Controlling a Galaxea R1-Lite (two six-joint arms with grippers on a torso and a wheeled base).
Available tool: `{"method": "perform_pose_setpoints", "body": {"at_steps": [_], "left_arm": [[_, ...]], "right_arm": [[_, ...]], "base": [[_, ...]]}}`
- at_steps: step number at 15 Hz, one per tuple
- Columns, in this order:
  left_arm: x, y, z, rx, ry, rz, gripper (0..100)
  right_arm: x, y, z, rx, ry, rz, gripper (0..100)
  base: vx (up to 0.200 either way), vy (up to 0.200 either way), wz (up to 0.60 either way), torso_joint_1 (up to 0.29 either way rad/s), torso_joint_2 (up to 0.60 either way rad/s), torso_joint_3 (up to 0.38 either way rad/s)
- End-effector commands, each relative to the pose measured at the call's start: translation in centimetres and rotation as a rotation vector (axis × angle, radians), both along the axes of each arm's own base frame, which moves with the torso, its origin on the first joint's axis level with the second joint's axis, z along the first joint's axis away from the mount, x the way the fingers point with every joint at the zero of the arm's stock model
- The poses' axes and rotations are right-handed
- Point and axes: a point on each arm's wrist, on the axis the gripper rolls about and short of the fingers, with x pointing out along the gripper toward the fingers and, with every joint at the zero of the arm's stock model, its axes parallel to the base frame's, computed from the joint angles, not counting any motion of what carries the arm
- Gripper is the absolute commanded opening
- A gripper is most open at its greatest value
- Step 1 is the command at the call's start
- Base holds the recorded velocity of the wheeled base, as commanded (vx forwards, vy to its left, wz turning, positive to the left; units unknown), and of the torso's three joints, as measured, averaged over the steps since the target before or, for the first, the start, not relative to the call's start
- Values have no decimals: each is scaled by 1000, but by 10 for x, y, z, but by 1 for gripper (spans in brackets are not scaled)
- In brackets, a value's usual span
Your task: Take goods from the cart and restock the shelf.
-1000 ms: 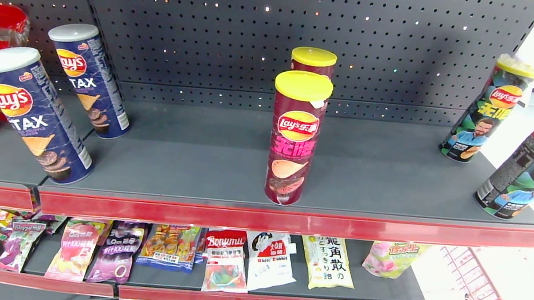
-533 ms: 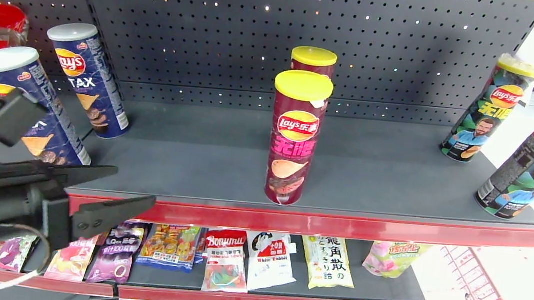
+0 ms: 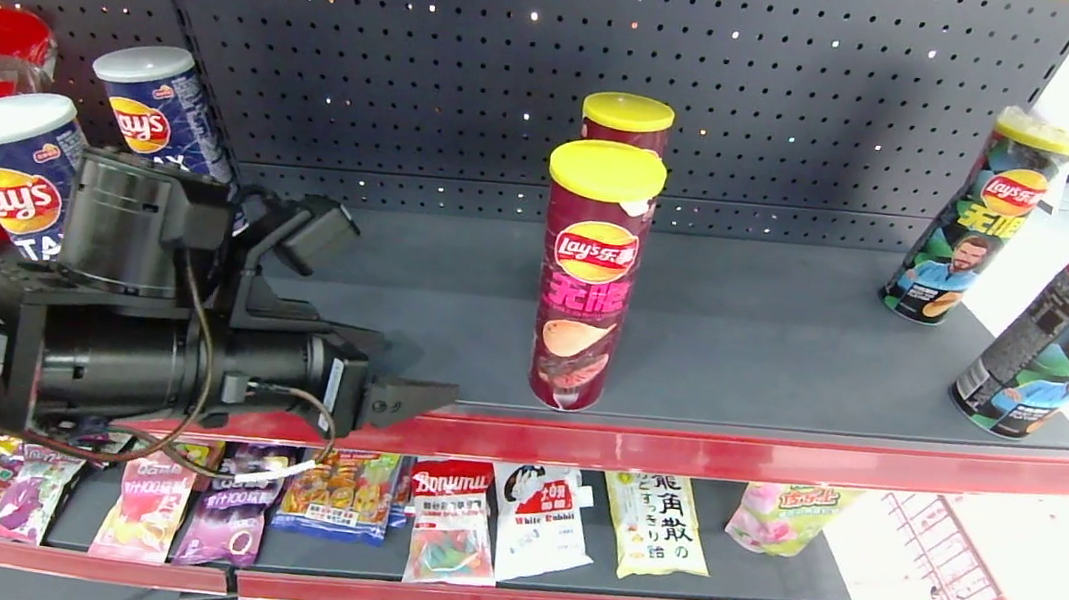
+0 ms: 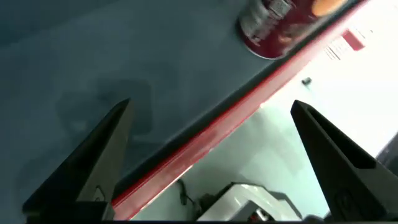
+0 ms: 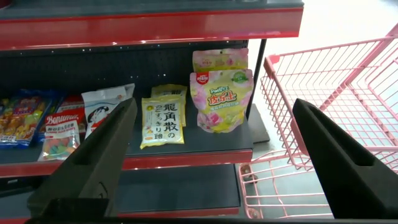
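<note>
Two grippers hang spread and empty: the left gripper over the shelf's front edge near the maroon can, the right gripper facing the pink cart. A sideways swing of the left arm could knock that can off the edge.

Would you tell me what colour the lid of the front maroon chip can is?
Yellow lid, clearest in the head view.

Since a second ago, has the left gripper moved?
Yes. The left gripper came from the lower-left corner and swung right along the shelf's red edge, toward the maroon can.
</note>
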Motion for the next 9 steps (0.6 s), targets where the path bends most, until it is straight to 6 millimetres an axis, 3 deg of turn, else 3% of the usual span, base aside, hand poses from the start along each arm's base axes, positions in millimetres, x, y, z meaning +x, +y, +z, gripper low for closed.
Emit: {"method": "perform_pose_setpoints", "body": {"at_steps": [1, 9], "left_arm": [[10, -14, -13, 24, 39, -23, 100], [47, -32, -19, 70, -5, -28, 100]], "right_arm": [[0, 0, 0, 0, 0, 0, 100], [0, 0, 0, 0, 0, 0, 100]], "base": [[0, 0, 0, 0, 0, 0], [0, 0, 0, 0, 0, 0]]}}
